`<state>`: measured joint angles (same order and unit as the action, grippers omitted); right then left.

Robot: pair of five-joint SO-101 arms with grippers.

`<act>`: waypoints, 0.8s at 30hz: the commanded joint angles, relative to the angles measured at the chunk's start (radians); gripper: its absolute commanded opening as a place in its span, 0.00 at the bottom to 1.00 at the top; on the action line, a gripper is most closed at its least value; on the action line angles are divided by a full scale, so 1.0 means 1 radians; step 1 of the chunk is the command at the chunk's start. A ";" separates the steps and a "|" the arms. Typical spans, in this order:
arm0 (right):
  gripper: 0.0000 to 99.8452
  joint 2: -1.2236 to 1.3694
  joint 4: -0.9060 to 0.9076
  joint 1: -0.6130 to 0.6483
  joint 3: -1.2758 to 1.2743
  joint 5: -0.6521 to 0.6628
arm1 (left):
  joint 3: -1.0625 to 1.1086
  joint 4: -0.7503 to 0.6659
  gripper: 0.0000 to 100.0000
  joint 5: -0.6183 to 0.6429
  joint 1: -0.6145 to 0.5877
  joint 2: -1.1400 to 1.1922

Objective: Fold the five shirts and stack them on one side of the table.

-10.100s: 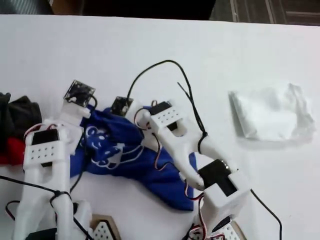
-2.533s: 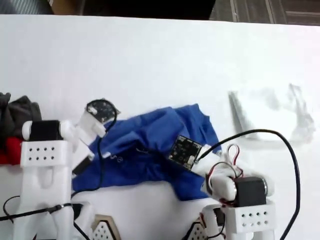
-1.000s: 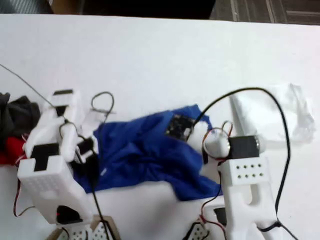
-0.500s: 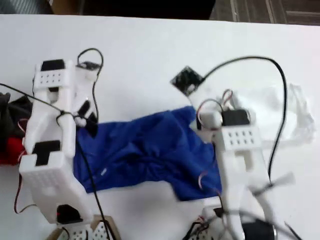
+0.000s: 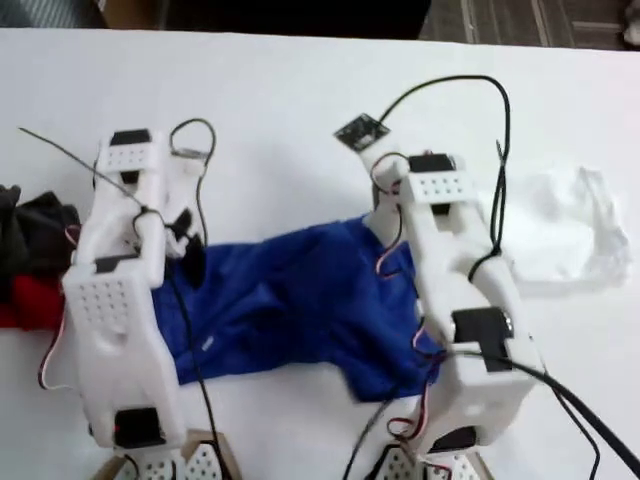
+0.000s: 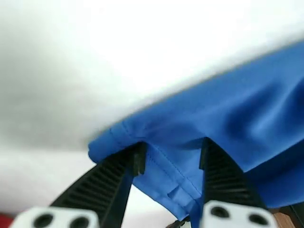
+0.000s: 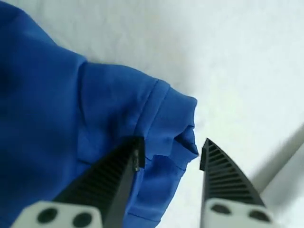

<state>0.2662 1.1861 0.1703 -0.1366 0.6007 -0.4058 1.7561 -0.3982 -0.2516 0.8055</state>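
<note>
On the table (image 5: 300, 90), both arms cover the side edges of the blue shirt (image 5: 290, 300) from above, but up close the left end effector (image 6: 172, 156) and right end effector (image 7: 172, 153) each sit spread wide around a hem corner, and it lies way flatter than ten seconds back.

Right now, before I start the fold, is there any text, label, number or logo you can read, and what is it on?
No text can be read in any view.
blue shirt: it carries a small white mark, too small and blurred to read.
white garment: no print visible.
dark and red clothes: no print visible.
</note>
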 commanded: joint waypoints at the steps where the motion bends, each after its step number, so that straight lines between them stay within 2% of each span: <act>1: 0.12 0.019 0.005 -0.012 0.044 0.000 | -0.024 0.003 0.21 0.002 0.008 0.040; 3: 0.02 0.027 -0.002 -0.012 0.048 -0.002 | -0.019 0.003 0.16 0.000 0.008 0.051; 6: 0.03 0.028 -0.002 -0.012 0.048 -0.005 | -0.022 0.003 0.03 0.000 0.005 0.064; 11: 0.02 0.024 -0.010 -0.013 0.058 0.002 | -0.047 -0.002 0.03 -0.002 0.003 0.057; 19: 0.02 0.031 -0.051 -0.030 0.146 0.002 | -0.378 0.002 0.03 0.000 -0.034 0.068; 24: 0.02 0.033 -0.051 -0.019 0.244 0.002 | -0.496 -0.006 0.03 -0.035 -0.031 0.068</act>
<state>0.3015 1.1462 0.1519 0.0245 0.6007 -0.8109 1.7561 -0.4089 -0.2685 0.8853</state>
